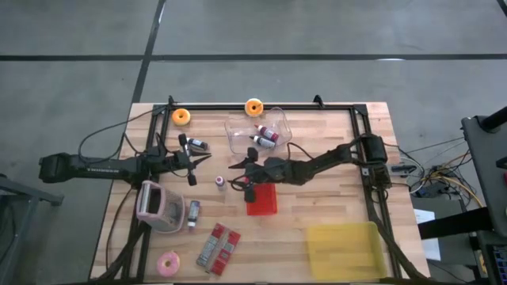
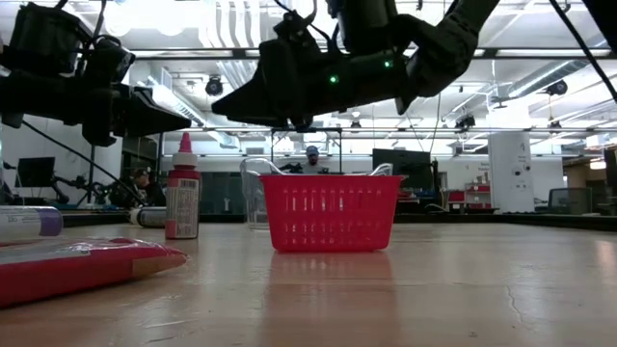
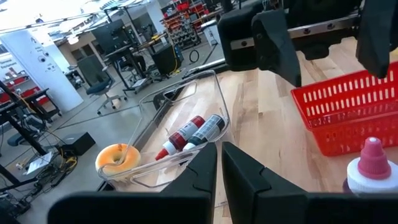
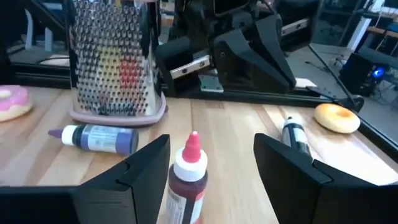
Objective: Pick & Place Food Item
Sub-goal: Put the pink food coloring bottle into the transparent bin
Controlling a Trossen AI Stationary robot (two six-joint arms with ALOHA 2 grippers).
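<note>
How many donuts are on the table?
3: an orange donut at the far left corner, another orange donut at the far edge behind the clear bin, a pink donut at the near left.

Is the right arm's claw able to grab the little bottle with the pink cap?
Probably yes. The right gripper is open, and the small upright bottle stands between its fingers with nothing else in between.

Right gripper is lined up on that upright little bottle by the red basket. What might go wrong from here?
1. The small bottle stands upright and narrow between the open right gripper fingers; an off-centre close may tip it.
2. The red basket sits right beside it, so the descending fingers might clip its rim.
3. The left gripper, shut, hovers close by; the arms may crowd each other.
</note>
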